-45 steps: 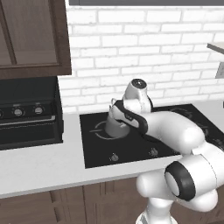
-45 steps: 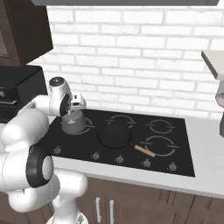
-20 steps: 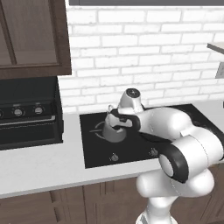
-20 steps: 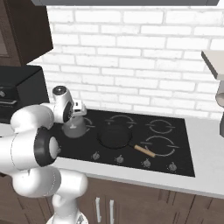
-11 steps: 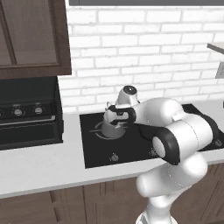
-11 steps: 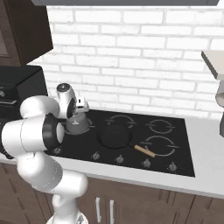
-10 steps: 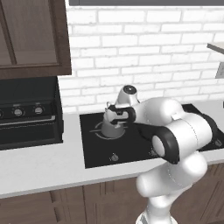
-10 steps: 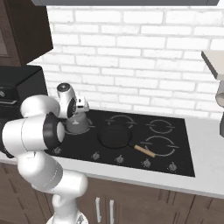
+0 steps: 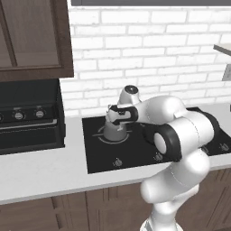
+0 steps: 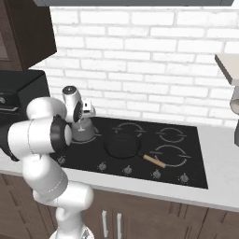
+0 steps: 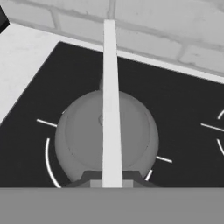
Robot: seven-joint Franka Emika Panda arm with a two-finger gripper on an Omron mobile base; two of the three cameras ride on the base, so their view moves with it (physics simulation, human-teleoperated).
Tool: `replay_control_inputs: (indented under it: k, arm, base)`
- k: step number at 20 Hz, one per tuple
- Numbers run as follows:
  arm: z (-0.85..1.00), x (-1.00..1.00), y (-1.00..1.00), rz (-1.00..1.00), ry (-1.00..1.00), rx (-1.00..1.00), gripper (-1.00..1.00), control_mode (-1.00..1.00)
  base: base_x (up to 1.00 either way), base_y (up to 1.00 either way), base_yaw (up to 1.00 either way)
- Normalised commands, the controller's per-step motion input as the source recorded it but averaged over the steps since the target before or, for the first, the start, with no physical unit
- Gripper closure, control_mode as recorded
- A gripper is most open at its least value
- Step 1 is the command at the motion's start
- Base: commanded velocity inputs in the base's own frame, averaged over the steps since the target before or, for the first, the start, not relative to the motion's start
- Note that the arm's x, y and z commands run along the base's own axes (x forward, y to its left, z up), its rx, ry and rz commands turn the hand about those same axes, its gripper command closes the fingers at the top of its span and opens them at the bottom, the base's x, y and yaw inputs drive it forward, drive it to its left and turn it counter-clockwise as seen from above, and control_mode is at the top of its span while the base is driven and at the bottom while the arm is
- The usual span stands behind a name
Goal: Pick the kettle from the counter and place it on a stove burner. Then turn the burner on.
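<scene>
the small squat grey metal kettle [image 11: 107,131] stands on the glossy black glass cooktop [image 9: 135,153], inside the large thin grey ring outline of the stove burner [image 11: 47,158] at the cooktop's left end, close to the brick wall; you judge the placement step done, since the ring arcs show around the kettle's base in the hand view; the gripper [image 9: 118,121] sits directly above the kettle, over its thin arched wire handle [image 11: 110,109], which runs straight up the middle of the hand view; that centred line suggests the hand is aligned on the handle to hold or release it; you cannot tell from these pictures whether the gripper is clamped on the handle or has let go.

count as follows: one kettle; one dark round pan [image 10: 122,145] with a wooden handle, on the cooktop's middle, well apart from the kettle; five control knobs [image 10: 127,170] along the cooktop's front edge in the right base view; one pale grey-white tabletop [image 9: 40,173] carrying the cooktop; one dark oven unit [image 9: 27,117] to the left.

remaining step, in your judgement: free the gripper, then turn the knob that serves this burner; which knob that is cannot be read here.
</scene>
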Motion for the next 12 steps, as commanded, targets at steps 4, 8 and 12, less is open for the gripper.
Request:
replay_control_inputs:
  k: [4, 8, 12]
  arm:
    - [-0.39, 0.00, 0.01, 0.00, 0.00, 0.00, 1.00, -1.00]
    - [-0.26, 0.00, 0.00, 0.00, 0.00, 0.00, 1.00, -1.00]
    - [-0.15, -0.02, 0.00, 0.00, 0.00, 0.00, 1.00, -1.00]
  base:
    - [0.00, 0.00, 0.00]
    - [0.00, 0.00, 0.00]
    - [0.00, 0.00, 0.00]
